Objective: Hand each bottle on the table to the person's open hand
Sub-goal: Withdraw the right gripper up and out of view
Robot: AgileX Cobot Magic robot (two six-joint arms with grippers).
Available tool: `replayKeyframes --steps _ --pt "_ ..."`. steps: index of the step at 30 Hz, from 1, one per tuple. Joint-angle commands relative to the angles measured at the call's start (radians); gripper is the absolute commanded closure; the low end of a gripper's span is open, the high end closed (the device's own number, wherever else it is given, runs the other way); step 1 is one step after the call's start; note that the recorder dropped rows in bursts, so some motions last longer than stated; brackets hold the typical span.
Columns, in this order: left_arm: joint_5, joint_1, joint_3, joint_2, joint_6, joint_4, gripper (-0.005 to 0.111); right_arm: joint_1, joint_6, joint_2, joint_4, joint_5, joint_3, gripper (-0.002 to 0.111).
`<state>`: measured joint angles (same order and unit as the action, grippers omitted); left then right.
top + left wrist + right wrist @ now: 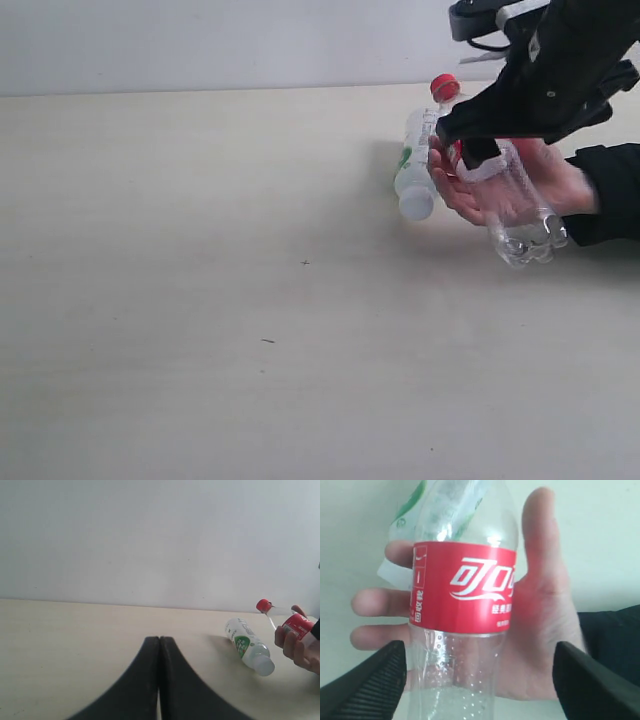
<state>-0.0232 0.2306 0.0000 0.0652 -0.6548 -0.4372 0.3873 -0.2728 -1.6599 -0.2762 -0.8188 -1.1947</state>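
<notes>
The clear bottle with red cap and red label (520, 215) lies across the person's open hand (568, 185) at the table's (200, 250) far right. My right gripper (465, 140) hovers over it, open. In the right wrist view the bottle (462, 595) rests on the palm (545, 615) between my spread fingers (590, 680); one finger is well clear of it. The clear bottle with white-green label (413, 165) lies on its side beside the hand. My left gripper (159, 640) is shut on nothing, well above bare table. The yellow and floral bottles are out of view.
The person's black sleeve (610, 190) comes in from the right edge. A pale wall (200, 40) runs behind the table's far edge. In the left wrist view the white-green bottle (247, 645) lies ahead, beside the hand (295, 650) with the red-labelled bottle (296, 625).
</notes>
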Motion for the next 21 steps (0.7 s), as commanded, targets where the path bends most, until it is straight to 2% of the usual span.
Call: replayKeyframes --steps 1,6,8,12,14,15,16,18,21 --pt "0.003 -0.002 0.0 -0.008 -0.005 0.007 0.107 -0.003 0.008 0.096 -0.02 0.008 0.0 0.032" --pt "0.003 -0.002 0.0 -0.008 -0.005 0.007 0.107 -0.003 0.061 0.194 0.008 -0.036 0.002 0.033" --pt "0.003 -0.002 0.0 -0.008 -0.005 0.007 0.107 -0.003 0.071 0.234 0.022 -0.057 0.013 0.037" --pt "0.003 -0.002 0.0 -0.008 -0.005 0.007 0.107 -0.003 0.097 0.34 0.036 -0.019 0.129 0.058" --pt "0.003 -0.002 0.0 -0.008 -0.005 0.007 0.107 -0.003 0.12 0.411 0.038 0.062 0.242 0.073" --pt "0.003 -0.002 0.0 -0.008 -0.005 0.007 0.107 -0.003 0.133 0.443 0.038 0.108 0.29 0.079" --pt "0.003 -0.002 0.0 -0.008 -0.005 0.007 0.107 -0.003 0.147 0.533 0.038 0.21 0.401 0.094" --pt "0.003 -0.002 0.0 -0.008 -0.005 0.007 0.107 -0.003 0.141 0.703 0.054 0.374 0.496 0.108" --pt "0.003 -0.002 0.0 -0.008 -0.005 0.007 0.107 -0.003 0.236 0.918 0.081 0.404 0.529 0.108"
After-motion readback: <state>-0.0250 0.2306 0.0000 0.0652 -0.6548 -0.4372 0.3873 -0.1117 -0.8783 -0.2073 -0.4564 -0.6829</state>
